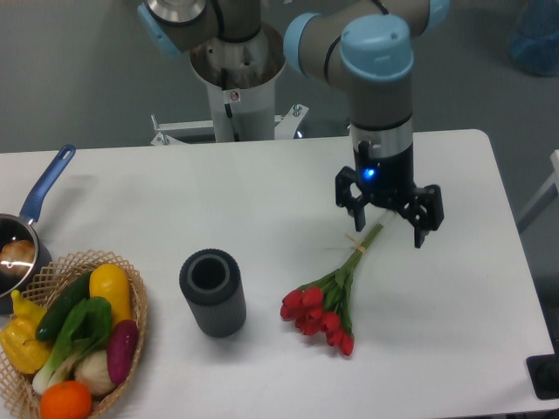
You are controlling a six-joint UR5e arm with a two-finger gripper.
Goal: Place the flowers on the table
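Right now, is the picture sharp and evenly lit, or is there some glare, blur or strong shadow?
In the fixed camera view the light is soft and even: the table shows no glare, and the flowers and the dark cylinder cast only faint shadows. The gripper looks slightly soft, its blue light glowing, and the background floor is dim.

no words or numbers can be read anywhere. a small red-and-white sticker (234, 94) sits on the robot's base column (236, 83), but its marking is too small to make out.
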